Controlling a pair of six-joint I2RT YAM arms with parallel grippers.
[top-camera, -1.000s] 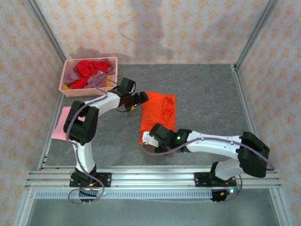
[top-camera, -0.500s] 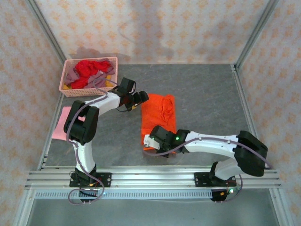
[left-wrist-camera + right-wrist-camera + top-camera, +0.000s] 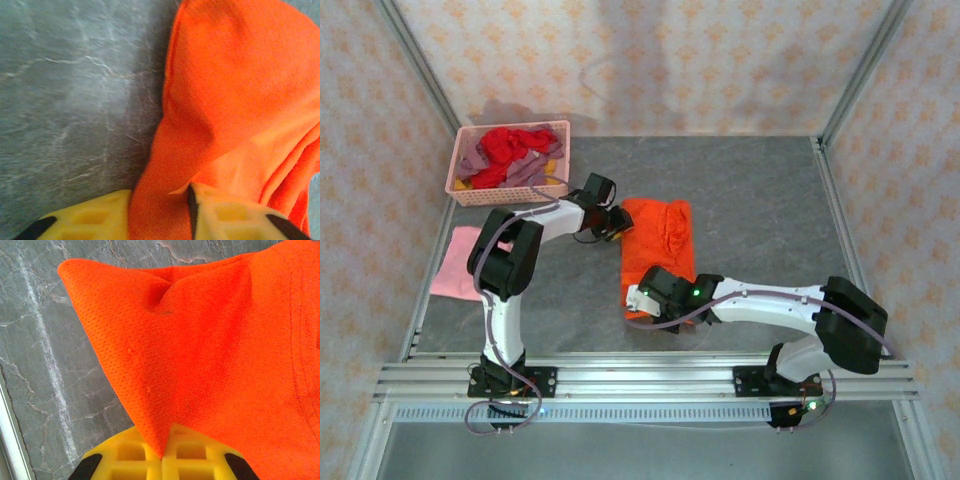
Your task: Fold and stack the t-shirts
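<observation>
The orange t-shirt (image 3: 660, 240) lies in the middle of the counter (image 3: 760, 200). The left pincer (image 3: 612, 222) is closing on its far-left corner, cloth between the yellow fingers (image 3: 85, 217). The right pincer (image 3: 638, 298) is pressed together on the near edge. A pink t-shirt (image 3: 455, 265) lies by the counter's left edge

The orange t-shirt (image 3: 658, 240) is rendered in a plain, bright tone, and the pink t-shirt (image 3: 455, 265) in a pale one. The surface (image 3: 760, 200) is finished in veined grey. The basket (image 3: 510, 192) is formed of pink lattice, and red cloth (image 3: 510, 143) and mauve cloth (image 3: 473, 160) are contained in it. The left pincer (image 3: 167, 212) and the right pincer (image 3: 162, 457) are moulded in yellow.
</observation>
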